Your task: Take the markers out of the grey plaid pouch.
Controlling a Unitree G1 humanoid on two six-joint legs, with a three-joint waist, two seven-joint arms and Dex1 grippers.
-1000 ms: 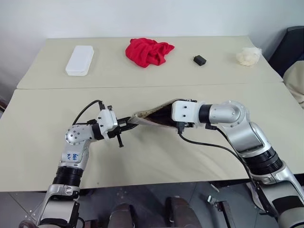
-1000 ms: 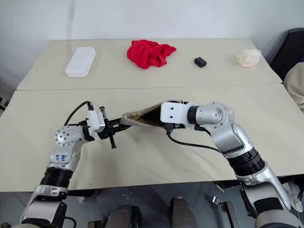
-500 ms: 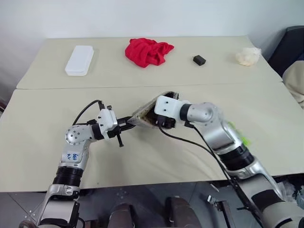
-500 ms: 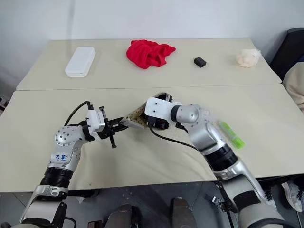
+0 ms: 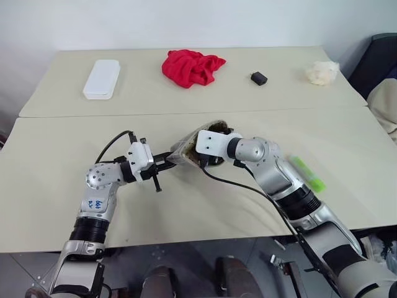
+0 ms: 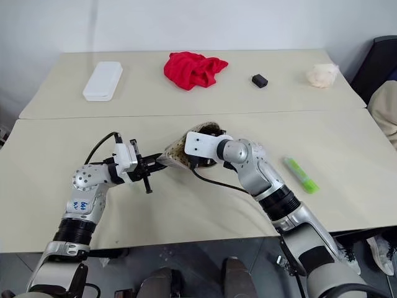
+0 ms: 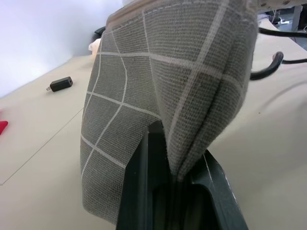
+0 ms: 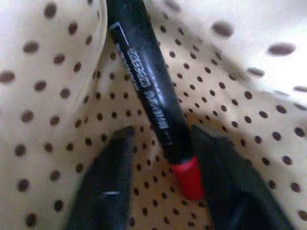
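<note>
Head views: left gripper [image 5: 162,162] clamped tight on one end of the grey plaid pouch [image 5: 186,148], holding it lifted off the near table [image 5: 49,180] with the mouth turned toward the right arm. Right gripper [image 6: 197,162] pushed into that open mouth, fingertips hidden inside the fabric. Pale green marker [image 6: 301,174] lying flat on the near table, on the right side, well apart from the pouch. On the far table [image 5: 142,93]: white plastic box [image 5: 102,78] at left, crumpled red cloth [image 5: 191,66] in the middle, small black block [image 5: 258,78] to its right, pale crumpled wad [image 5: 322,72] at the far right edge.

Left wrist view: two black fingers [image 7: 139,187] pinched shut on a fold of grey fabric with white grid lines, the pouch rising tall above them. Black block and a strip of tabletop visible beyond, along with a black cable [image 7: 268,67] on the other side.

Right wrist view: inside the pouch, beige lining [image 8: 43,86] with dark dots all around. Red marker with a dark barrel [image 8: 153,96] lying slantwise on the lining, red end [image 8: 188,176] nearest the camera. Two black fingers [image 8: 103,187] standing on either side of that red end, parted, with a gap on the left side only; not closed on the marker, contact impossible to judge.
</note>
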